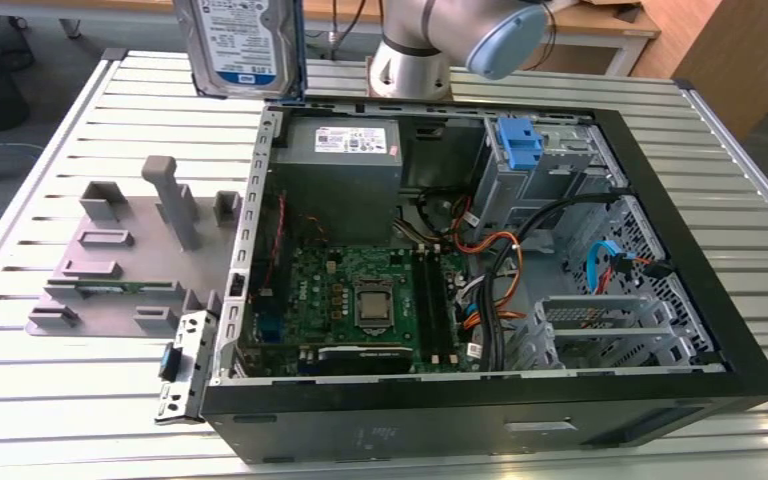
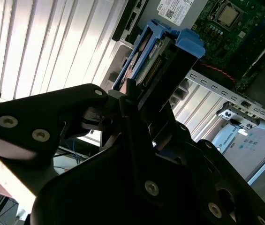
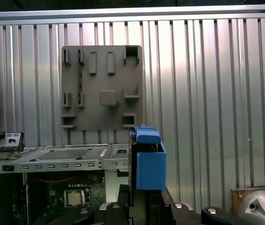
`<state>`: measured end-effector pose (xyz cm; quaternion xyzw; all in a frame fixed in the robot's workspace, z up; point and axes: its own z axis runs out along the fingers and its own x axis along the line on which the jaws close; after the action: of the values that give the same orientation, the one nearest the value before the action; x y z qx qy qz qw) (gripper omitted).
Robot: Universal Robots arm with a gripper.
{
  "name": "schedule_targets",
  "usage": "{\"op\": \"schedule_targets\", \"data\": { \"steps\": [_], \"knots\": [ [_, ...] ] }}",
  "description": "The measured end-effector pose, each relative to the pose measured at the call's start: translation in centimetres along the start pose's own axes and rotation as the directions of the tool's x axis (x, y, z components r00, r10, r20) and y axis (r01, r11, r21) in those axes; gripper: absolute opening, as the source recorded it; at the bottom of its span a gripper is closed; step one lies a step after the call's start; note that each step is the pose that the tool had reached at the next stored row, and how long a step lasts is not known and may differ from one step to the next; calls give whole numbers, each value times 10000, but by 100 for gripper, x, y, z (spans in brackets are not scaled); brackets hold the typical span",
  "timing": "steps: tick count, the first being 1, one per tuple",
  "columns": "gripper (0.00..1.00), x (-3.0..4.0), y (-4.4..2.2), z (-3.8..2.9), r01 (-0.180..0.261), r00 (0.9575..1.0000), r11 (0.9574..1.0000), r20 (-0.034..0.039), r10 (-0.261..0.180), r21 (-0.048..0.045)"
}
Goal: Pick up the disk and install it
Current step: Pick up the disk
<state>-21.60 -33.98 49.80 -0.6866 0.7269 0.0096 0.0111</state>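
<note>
Watching the exterior view, we see the disk [image 1: 240, 45] upright, aloft near the computer case [image 1: 491, 415], top cut off. In the second wrist view our gripper [image 2: 130, 96] is clamped on its broad faces, likely for steadiness; contact is hidden. In the first wrist view, it faces the grey stand [image 3: 102, 70].
</note>
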Motion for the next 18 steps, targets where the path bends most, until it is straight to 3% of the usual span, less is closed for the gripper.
{"op": "schedule_targets", "data": {
  "steps": [11, 14, 18],
  "knots": [
    [35, -17, -300, 1, 0, 10000, 10000, 0, 0, 0],
    [35, -20, -345, 1, 0, 10000, 10000, -1, 0, 0],
    [35, -20, -347, 1, -1, 10000, 10000, 0, 1, 0]
  ]
}}
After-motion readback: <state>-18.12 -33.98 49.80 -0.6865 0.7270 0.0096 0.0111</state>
